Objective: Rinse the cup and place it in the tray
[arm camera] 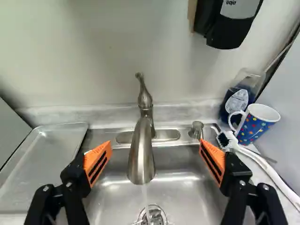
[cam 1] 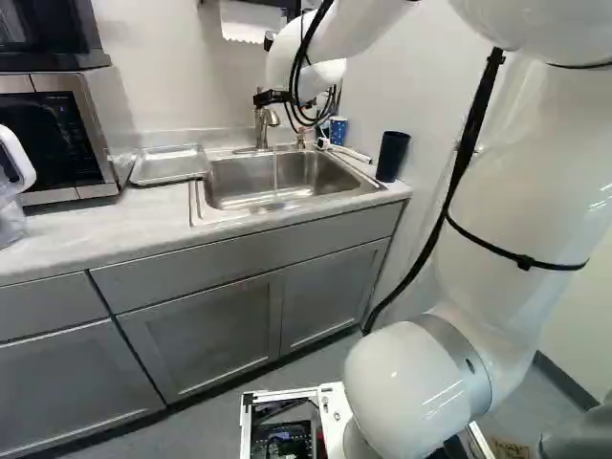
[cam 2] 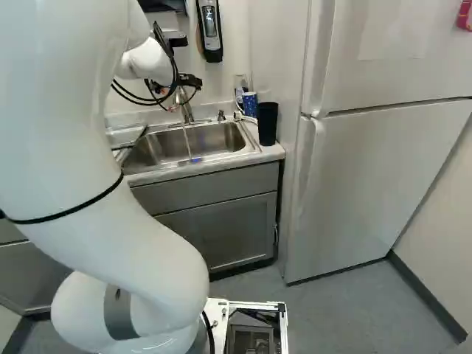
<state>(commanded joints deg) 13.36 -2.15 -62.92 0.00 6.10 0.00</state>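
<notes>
In the right base view my gripper (cam 2: 175, 105) hangs over the sink, partly hidden by cables. Its two orange-padded fingers stand wide apart in the wrist view, where the gripper (arm camera: 156, 144) has the faucet (arm camera: 141, 157) in view between its fingers and holds nothing. A thin stream of water runs from the spout. The blue dotted mug (arm camera: 257, 123) (cam 1: 338, 130) stands upright at the sink's back corner, its handle towards the faucet. A tall dark cup (cam 1: 392, 156) (cam 2: 268, 123) stands nearer the counter's front. The metal tray (arm camera: 40, 161) (cam 1: 170, 164) lies beside the sink, across from the mug.
A white-handled brush (arm camera: 267, 169) lies along the sink's edge by the mug, with a soap bottle (arm camera: 240, 96) behind it. A soap dispenser (arm camera: 228, 21) hangs on the wall. The microwave (cam 1: 59, 139) stands beside the tray; the fridge (cam 2: 361, 169) is beyond the dark cup.
</notes>
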